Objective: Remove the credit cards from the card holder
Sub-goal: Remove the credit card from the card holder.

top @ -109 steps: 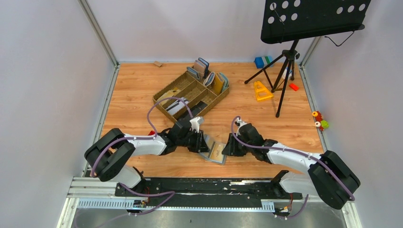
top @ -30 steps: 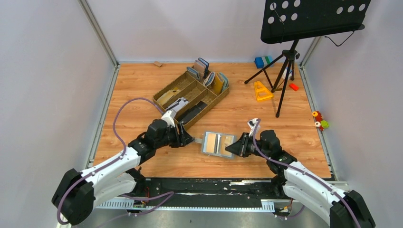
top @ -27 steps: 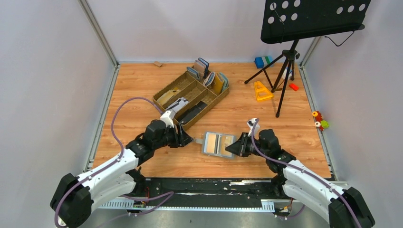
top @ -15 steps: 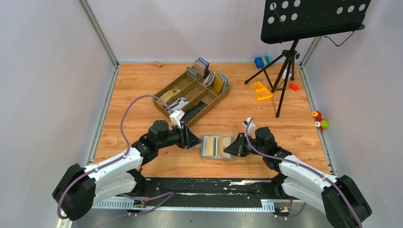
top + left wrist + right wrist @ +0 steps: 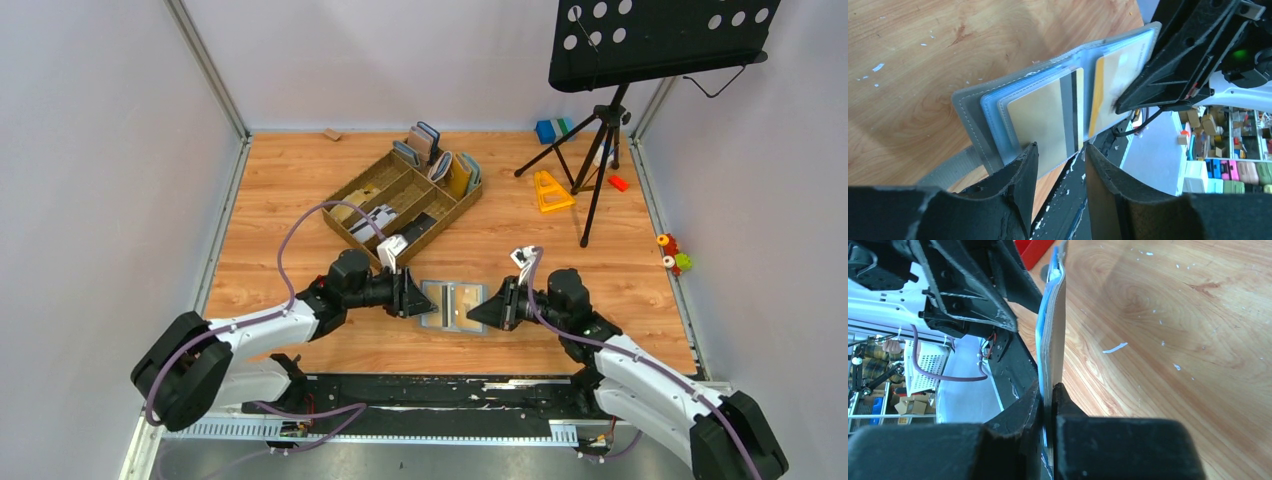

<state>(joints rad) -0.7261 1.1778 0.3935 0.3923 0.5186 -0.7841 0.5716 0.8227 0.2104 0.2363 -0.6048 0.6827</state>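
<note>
Showing the holder just below the middle of the top view, spread open like a book between my two grippers, below the tray in the frame and over the wooden table. My right gripper extends from the right of the frame and is clamped on the holder's right edge. In the right wrist view its fingers meet on that edge at the bottom centre, and the holder is seen edge-on, rising toward the top of the frame. My left gripper extends from the left and sits at the holder's left edge. In the left wrist view this gripper fills the bottom centre, its jaws part-way apart with a clear gap between them. The near edge of the holder runs across that gap, and I cannot tell whether either finger touches it. Two gold cards sit in the pale blue slots, one on each half, with a dark stripe beside the fold. My right gripper appears there as a black shape at the upper right, on the far half. A music stand occupies the upper right of the top view, well apart from the holder.
</note>
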